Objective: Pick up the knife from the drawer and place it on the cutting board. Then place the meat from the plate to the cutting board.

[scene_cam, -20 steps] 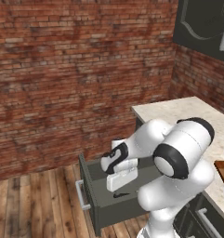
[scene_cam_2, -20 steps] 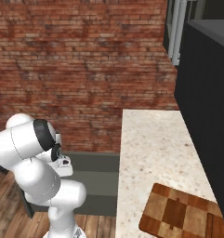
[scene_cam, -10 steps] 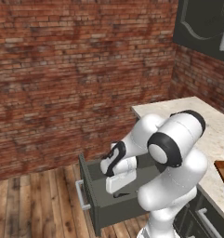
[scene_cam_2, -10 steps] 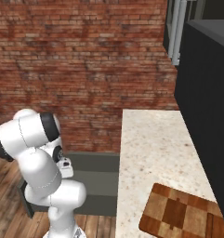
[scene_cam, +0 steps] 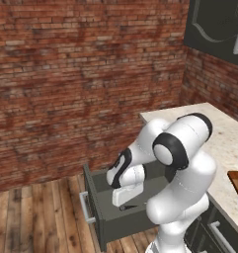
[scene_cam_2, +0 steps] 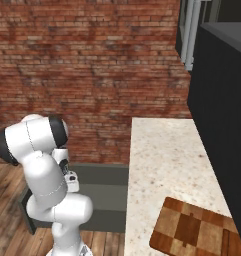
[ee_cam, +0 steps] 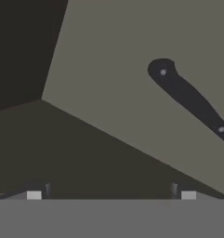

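The drawer (scene_cam: pixel 121 226) stands pulled out below the counter, its silver bar handle (scene_cam: pixel 85 207) on the front. In the hand view the knife (ee_cam: pixel 187 100) lies on the drawer floor (ee_cam: pixel 108 65), black handle toward the upper right and the blade running off the right edge. My gripper (scene_cam: pixel 126 201) hangs inside the drawer, open and empty, its fingertips (ee_cam: pixel 34 194) wide apart, short of the knife and to one side of it. The checkered cutting board (scene_cam_2: pixel 197 231) lies on the counter at the near right. The plate and the meat are out of view.
The speckled counter (scene_cam_2: pixel 162 155) runs back to a brick wall (scene_cam: pixel 81 74). A tall black appliance (scene_cam_2: pixel 222 115) stands along its right side. Wooden floor (scene_cam: pixel 36 212) lies in front of the drawer. The drawer's dark side wall (ee_cam: pixel 20 46) rises left of the knife.
The arm has folded forward and the hand has sunk a little deeper into the drawer. The jaws stayed open.
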You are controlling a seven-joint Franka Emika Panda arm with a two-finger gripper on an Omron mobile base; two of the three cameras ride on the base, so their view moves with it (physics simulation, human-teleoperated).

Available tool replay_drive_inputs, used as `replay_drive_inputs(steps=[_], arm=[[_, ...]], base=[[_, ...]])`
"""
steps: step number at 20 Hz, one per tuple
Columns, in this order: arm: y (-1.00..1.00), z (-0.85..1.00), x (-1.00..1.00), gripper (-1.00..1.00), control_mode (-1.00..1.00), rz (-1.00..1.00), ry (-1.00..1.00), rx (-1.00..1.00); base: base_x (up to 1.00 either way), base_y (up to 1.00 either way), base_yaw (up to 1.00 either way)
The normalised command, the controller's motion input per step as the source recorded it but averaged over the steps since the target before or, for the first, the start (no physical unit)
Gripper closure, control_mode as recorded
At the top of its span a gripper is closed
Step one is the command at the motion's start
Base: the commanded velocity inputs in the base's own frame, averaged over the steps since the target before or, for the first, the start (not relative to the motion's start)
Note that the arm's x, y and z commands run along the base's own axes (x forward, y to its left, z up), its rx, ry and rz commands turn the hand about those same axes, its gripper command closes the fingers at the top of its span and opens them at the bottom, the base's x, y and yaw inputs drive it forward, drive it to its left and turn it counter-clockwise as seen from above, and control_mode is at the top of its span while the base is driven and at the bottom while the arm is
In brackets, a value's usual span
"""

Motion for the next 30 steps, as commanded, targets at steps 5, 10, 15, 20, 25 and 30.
replay_drive_inputs(steps=[5, 10, 15, 20, 25, 30], arm=[[0.0, -0.12, 0.2, -1.0, -1.0, 0.0, 0.0, 0.02], [0.0, -0.14, 0.16, -1.0, -1.0, 0.0, 0.0, 0.0], [0.0, -0.2, 0.16, -1.0, -1.0, 0.0, 0.0, 0.0], [0.0, -0.31, 0.09, -1.0, -1.0, 0.0, 0.0, 0.0], [0.0, -0.44, 0.13, -1.0, -1.0, 0.0, -0.03, 0.0], [0.0, -0.33, 0.22, -1.0, -1.0, 0.0, 0.0, 0.0]], base=[[0.0, 0.0, 0.0], [0.0, 0.0, 0.0], [0.0, 0.0, 0.0], [0.0, 0.0, 0.0], [0.0, 0.0, 0.0], [0.0, 0.0, 0.0]])
